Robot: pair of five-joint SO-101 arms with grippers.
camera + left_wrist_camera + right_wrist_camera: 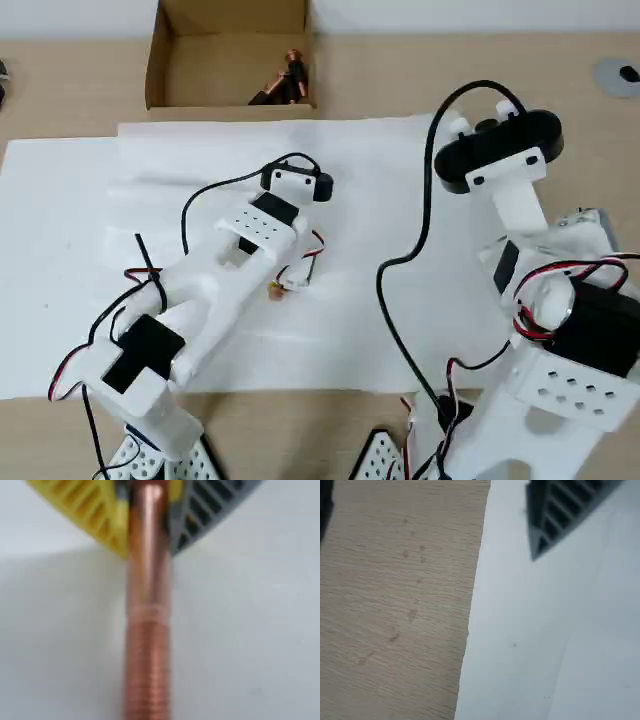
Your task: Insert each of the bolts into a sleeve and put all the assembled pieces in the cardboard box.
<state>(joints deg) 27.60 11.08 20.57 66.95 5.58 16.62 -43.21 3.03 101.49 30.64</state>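
The left arm's claw [149, 550] is closed on a copper-coloured metal bolt [147, 630], which is pinched between a yellow ribbed finger [85, 505] and a dark grey ribbed finger [210, 505]. The bolt's threaded end sticks out past the fingertips, over a white sheet [60, 200] spread across the light wooden worktop [400, 70]. In the high view this arm reaches to about the middle of the sheet. The right arm's claw [490, 150] hangs above the sheet's right edge, where white meets wood; I cannot tell whether it is open or closed. The open brown cardboard box [160, 60] sits beyond the sheet, with dark and copper-coloured pieces [285, 82] lying in its front right corner.
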